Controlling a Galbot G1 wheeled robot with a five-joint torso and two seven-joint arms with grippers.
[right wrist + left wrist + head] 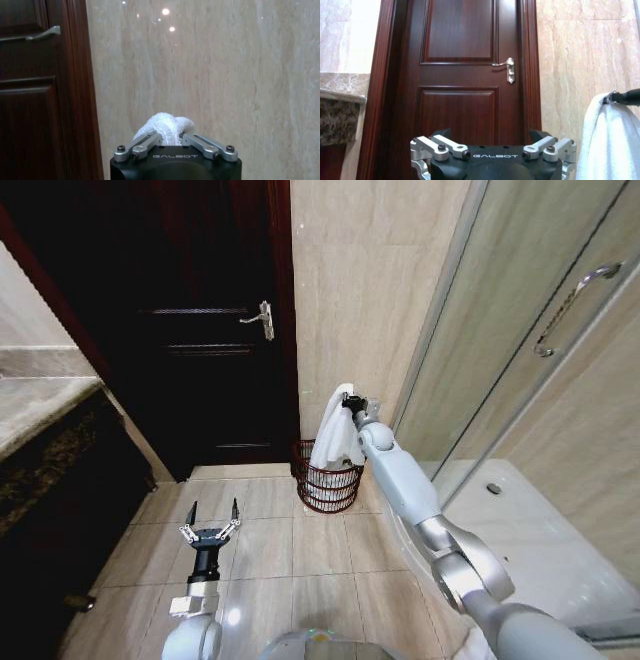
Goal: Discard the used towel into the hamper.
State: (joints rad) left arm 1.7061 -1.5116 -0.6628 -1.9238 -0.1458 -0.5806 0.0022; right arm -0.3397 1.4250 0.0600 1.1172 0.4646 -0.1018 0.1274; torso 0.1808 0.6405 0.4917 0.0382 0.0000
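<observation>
From the head view, we see our right gripper (351, 402) reached out ahead toward the beige tiled wall (360, 290), clamped on the top of the white towel (335, 442). The towel hangs straight down from it, long axis vertical, and its lower end dips into the hamper (327, 477) — the dark wire basket standing on the floor tiles (270, 550) at the foot of the wall, just right of the dark wooden door (200, 320). So the hamper lies directly below our right gripper, and we judge that letting go is what remains. Our left gripper (209, 532) sits low and near our body, well apart from the hamper, its fingers spread and holding nothing; the right arm is clearly the nearer one.

From the left wrist view, we look across our left gripper (492, 150), fingers apart, at the door (460, 75) and its metal handle (507, 68). At the edge the towel (610, 138) drapes down from the dark tip of the right gripper (622, 97).

From the right wrist view, our right gripper (172, 144) has its fingers drawn together on a bunched knot of towel (165, 125) — the wall (210, 67) close ahead, the door (35, 93) to one side. The hamper lies below, out of this frame.
</observation>
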